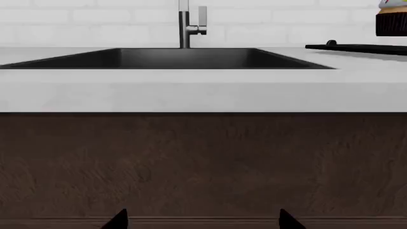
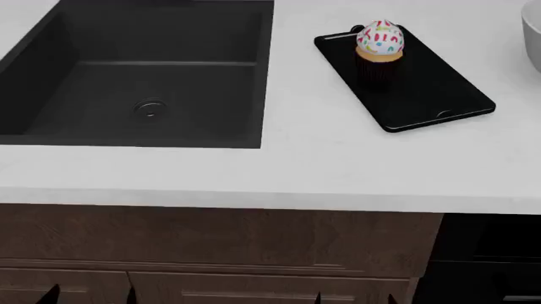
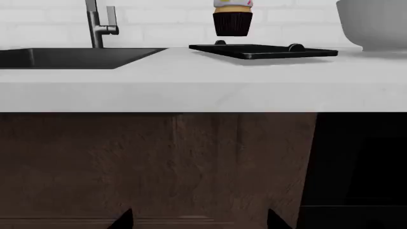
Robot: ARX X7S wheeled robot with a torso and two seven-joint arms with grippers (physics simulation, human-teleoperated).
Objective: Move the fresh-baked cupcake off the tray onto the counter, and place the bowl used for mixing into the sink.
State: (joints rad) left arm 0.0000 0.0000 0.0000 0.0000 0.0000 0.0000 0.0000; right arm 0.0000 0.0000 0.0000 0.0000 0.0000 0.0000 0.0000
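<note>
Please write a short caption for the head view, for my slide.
Sprinkled cupcake stands on a black tray right of the empty sink.

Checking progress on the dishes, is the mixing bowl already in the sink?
No, the sink holds only its drain, and the bowl stands on the counter beyond the tray.

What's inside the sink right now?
The sink holds only its round drain; the basin floor is bare. The bowl is on the counter at the far right. The basin's near wall is hidden below the rim.
</note>
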